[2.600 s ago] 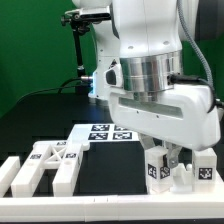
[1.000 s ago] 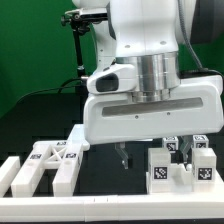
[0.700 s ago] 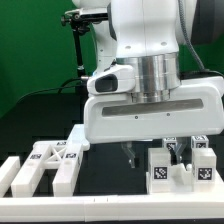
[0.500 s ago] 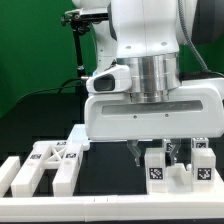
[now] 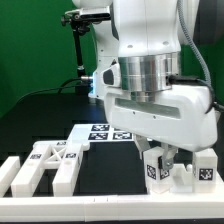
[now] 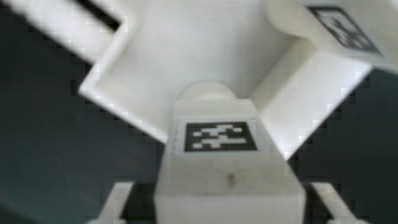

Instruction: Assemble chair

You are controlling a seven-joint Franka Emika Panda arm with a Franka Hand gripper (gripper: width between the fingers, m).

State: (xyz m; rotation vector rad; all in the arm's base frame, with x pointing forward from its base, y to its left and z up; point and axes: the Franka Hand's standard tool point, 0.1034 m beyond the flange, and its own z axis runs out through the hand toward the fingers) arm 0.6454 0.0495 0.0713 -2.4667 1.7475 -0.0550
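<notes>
The chair's white parts lie on the black table. Two small tagged blocks (image 5: 157, 172) (image 5: 205, 168) stand at the exterior view's right, and white frame pieces (image 5: 50, 165) lie at its left. My gripper (image 5: 166, 156) is low over the nearer small block. In the wrist view that block (image 6: 217, 135), with its square tag on an upright side, sits between my fingers (image 6: 118, 200). A dark finger pad presses on each side of it, and the gripper (image 6: 221, 205) is closed on the block. Another white part (image 6: 160, 70) lies beyond it.
The marker board (image 5: 105, 132) lies flat behind the parts, in the middle of the table. A low white border rail (image 5: 100, 202) runs along the front edge. A black stand (image 5: 80, 60) rises at the back before the green wall.
Over the last second my gripper has stayed over the small block, and the wrist has turned.
</notes>
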